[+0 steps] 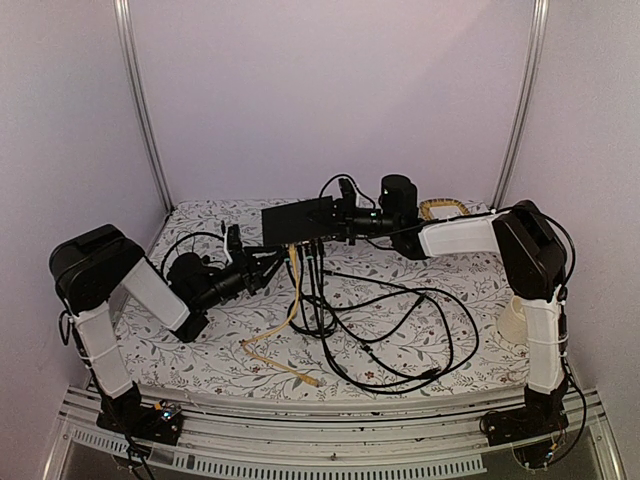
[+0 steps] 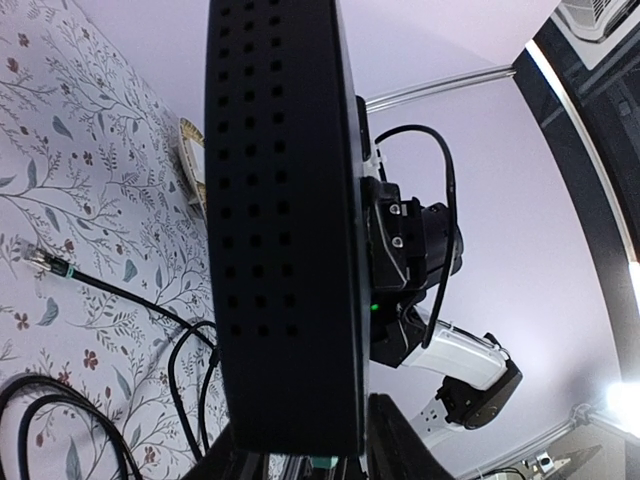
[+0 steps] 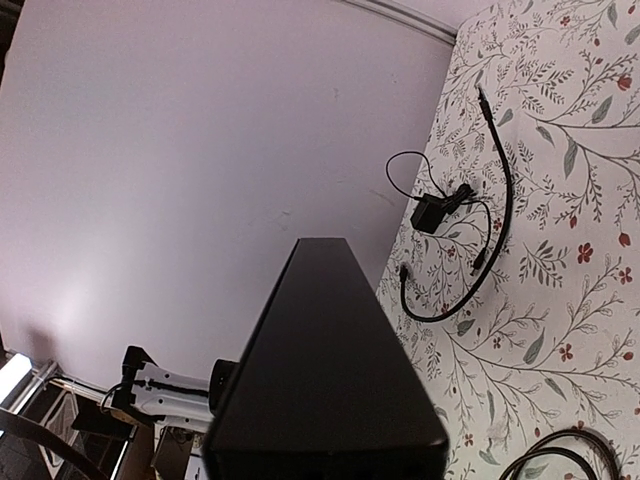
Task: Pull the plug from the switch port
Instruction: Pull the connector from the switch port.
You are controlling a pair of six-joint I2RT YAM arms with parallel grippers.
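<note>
The switch (image 1: 298,222) is a flat black box held above the flowered mat, between both arms. My right gripper (image 1: 345,222) is shut on its right end; it also shows in the left wrist view (image 2: 390,245). My left gripper (image 1: 272,257) has its jaws on either side of the switch's near-left end (image 2: 280,250), not yet closed on it. In the right wrist view the switch (image 3: 330,380) hides my fingers. Black cables (image 1: 312,255) and a yellow cable (image 1: 290,305) hang from its front edge. The plugs themselves show just under that edge.
Loops of black cable (image 1: 400,320) lie on the mat below the switch. A small black adapter with its lead (image 3: 432,213) lies at the far left. A yellowish coil (image 1: 443,207) lies at the back right and a pale object (image 1: 515,322) by the right arm.
</note>
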